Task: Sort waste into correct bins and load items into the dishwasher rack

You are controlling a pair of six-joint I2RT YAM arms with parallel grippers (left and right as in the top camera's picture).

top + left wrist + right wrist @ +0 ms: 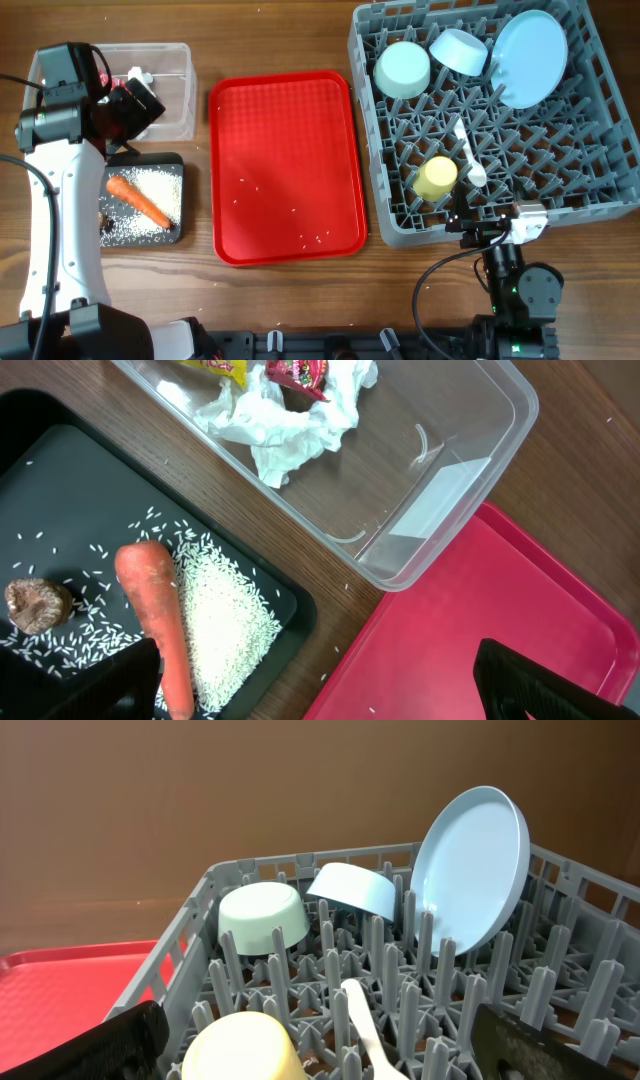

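Note:
The clear tub (440, 490) holds red (297, 372) and yellow (215, 368) wrappers and white tissue (290, 425). The black tray (50, 480) holds the carrot (155, 610), rice (225, 620) and a brown lump (35, 605). My left gripper (320, 700) is open and empty, above the near edge of the clear tub. The grey rack (590, 150) holds two bowls (402, 70) (458, 50), the plate (528, 58), the yellow cup (436, 177) and the spoon (468, 155). My right gripper (320, 1060) is open and empty at the rack's near edge (490, 228).
The flat red tray (285, 165) lies between the bins and the rack with a few loose rice grains on it. A few grains lie on the wood beside the black tray. The left arm (60, 200) reaches along the table's left side.

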